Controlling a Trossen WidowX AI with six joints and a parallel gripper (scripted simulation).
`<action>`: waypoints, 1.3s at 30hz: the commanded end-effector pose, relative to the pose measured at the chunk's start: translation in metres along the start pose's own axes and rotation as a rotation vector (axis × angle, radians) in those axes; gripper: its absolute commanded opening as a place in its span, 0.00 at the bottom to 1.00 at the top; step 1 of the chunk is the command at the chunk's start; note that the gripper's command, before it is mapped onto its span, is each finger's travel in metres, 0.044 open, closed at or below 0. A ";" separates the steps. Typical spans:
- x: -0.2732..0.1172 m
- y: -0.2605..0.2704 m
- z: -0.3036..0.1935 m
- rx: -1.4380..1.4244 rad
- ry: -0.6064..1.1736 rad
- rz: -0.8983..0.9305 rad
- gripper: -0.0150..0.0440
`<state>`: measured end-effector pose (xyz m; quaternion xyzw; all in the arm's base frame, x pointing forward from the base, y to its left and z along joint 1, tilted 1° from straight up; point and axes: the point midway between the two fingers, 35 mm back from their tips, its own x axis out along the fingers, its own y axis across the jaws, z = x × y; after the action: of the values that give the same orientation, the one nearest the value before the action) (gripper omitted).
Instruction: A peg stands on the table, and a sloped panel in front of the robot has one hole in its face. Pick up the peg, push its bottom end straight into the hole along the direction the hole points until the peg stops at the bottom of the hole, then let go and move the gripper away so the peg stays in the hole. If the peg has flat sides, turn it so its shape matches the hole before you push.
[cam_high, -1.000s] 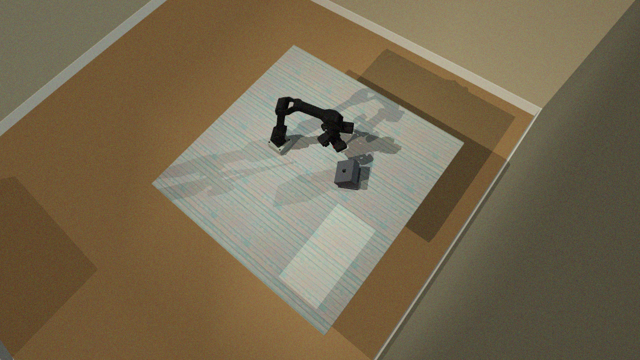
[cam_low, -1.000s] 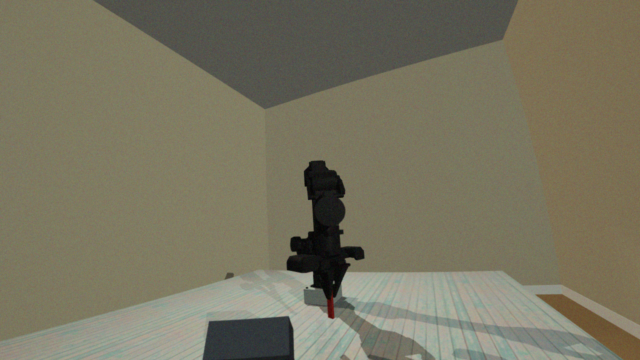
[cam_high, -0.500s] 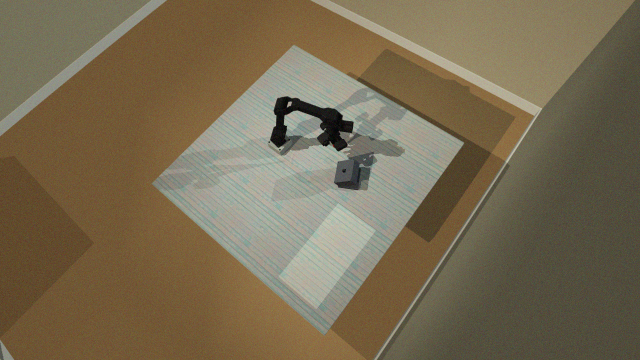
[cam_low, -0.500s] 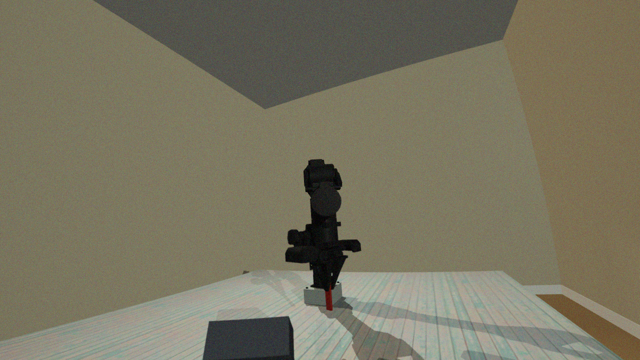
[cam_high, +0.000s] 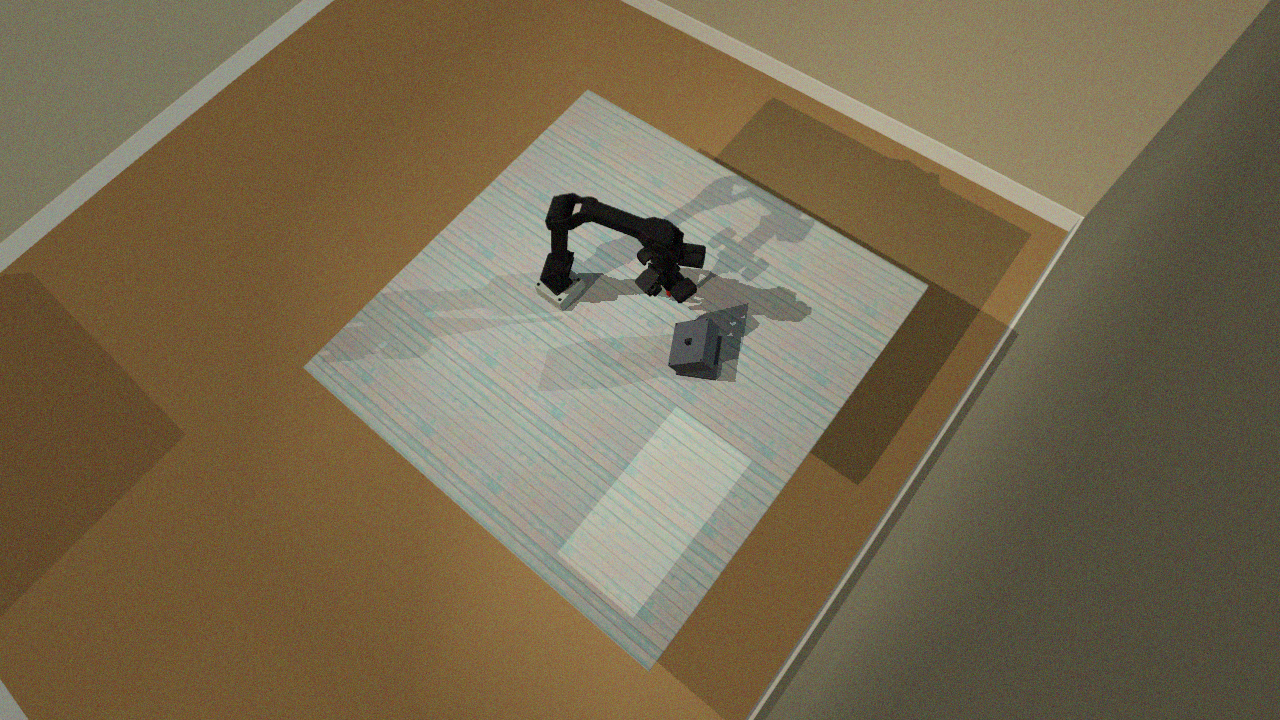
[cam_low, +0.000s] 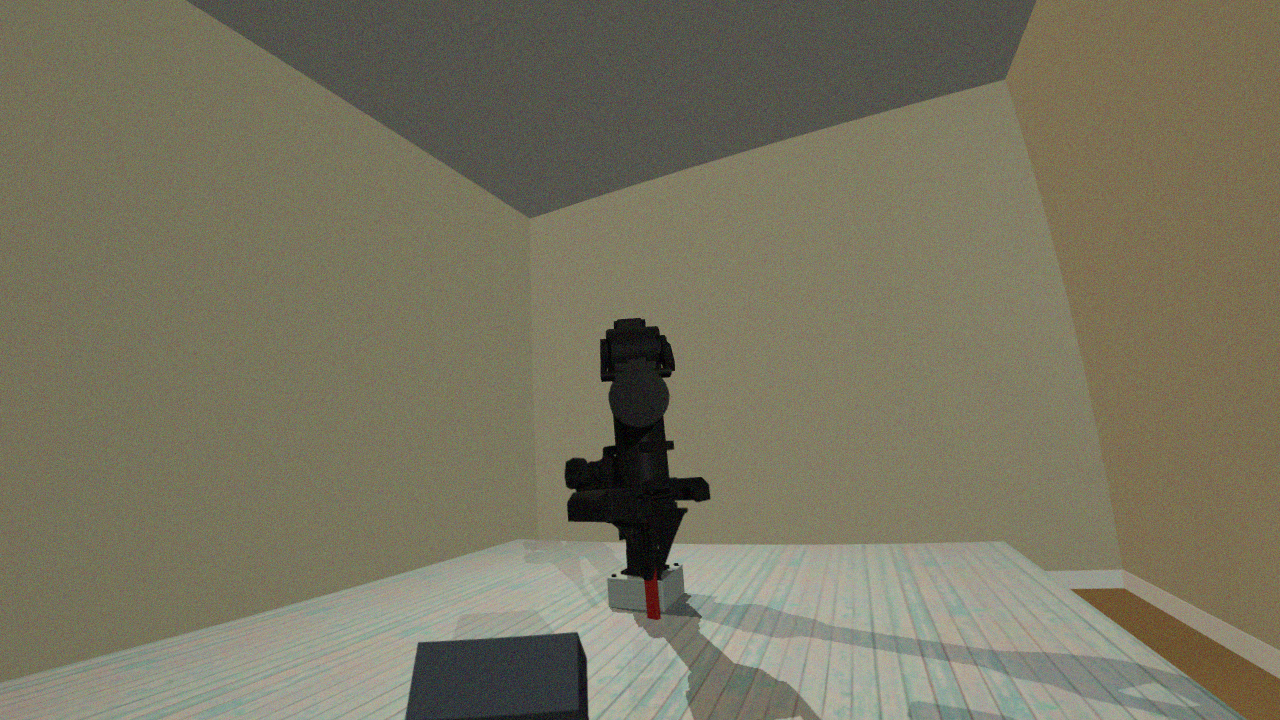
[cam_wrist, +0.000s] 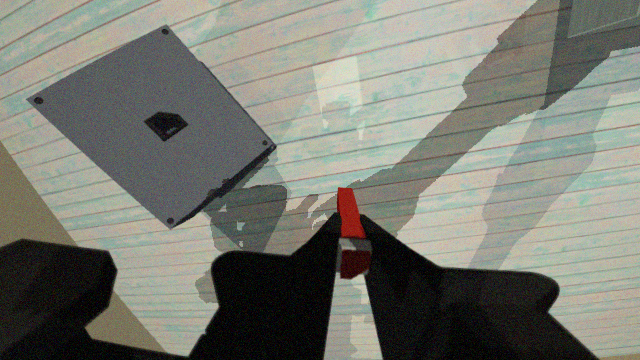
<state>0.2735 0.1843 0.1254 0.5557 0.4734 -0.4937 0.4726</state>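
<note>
- The red peg (cam_high: 667, 293) (cam_low: 652, 599) (cam_wrist: 352, 212), grasped near its pale-banded end, extends beyond your robot's fingers (cam_high: 669, 288) (cam_low: 653, 573); its bottom end points away from the wrist camera.
- Your fingers are closed on the peg, one on either side. A weak pinch could let it pivot or slide if its tip strikes something on the way in.
- Beside them, well apart from the peg, sits the gray sloped panel (cam_high: 692, 345) (cam_low: 496, 671) (cam_wrist: 125, 100), its flat-sided hole (cam_high: 687, 341) (cam_wrist: 166, 125) unfilled. Should you bring the peg in with its sides turned wrong, it would likely catch on the rim.
- Pushing straight down, instead of along the hole's tilt, could wedge the peg or nudge the panel across the striped table (cam_high: 501, 358) (cam_low: 850, 617) (cam_wrist: 440, 165).
- Releasing before the peg bottoms out could leave it loose, ready to tip as you retreat.
</note>
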 end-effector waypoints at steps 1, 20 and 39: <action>-0.001 0.002 0.001 -0.035 0.012 0.002 0.25; -0.004 0.009 0.007 -0.189 0.043 0.022 0.25; -0.008 0.016 0.013 -0.344 0.069 0.049 0.25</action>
<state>0.2867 0.1705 0.1329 0.4990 0.5473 -0.3852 0.5505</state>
